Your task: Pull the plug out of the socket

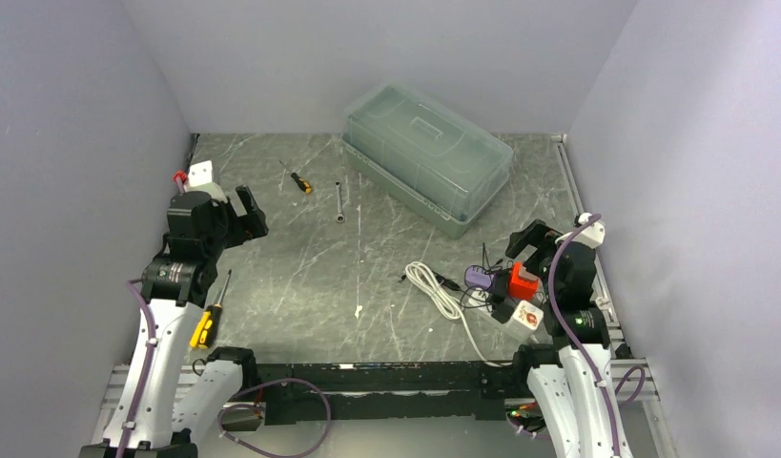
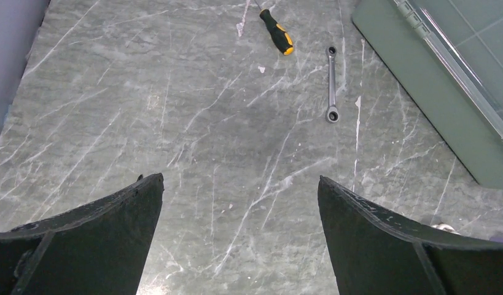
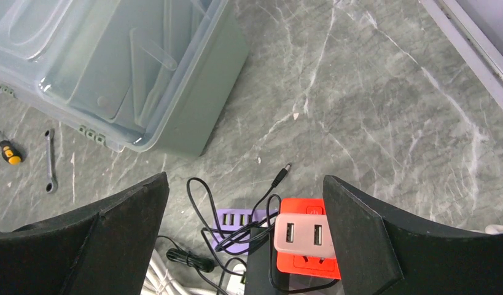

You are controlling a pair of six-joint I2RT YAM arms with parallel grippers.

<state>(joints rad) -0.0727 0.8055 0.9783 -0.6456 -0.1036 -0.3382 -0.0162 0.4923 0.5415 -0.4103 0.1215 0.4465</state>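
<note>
A red socket block (image 3: 310,261) sits at the table's right, also in the top view (image 1: 523,281). A pale pink-white plug with two USB ports (image 3: 304,236) sits on its face. A black adapter (image 3: 259,267) stands next to it, with a thin black cable (image 3: 202,209) looped over a purple USB hub (image 3: 233,222). My right gripper (image 3: 245,179) is open above this cluster, touching nothing; it also shows in the top view (image 1: 525,240). My left gripper (image 2: 241,179) is open and empty over bare table at the left (image 1: 245,212).
A white power strip (image 1: 523,316) and a coiled white cable (image 1: 432,284) lie by the sockets. A clear lidded box (image 1: 426,157) stands at the back. A small screwdriver (image 1: 298,179), a wrench (image 1: 339,202) and a yellow-handled screwdriver (image 1: 209,317) lie on the table.
</note>
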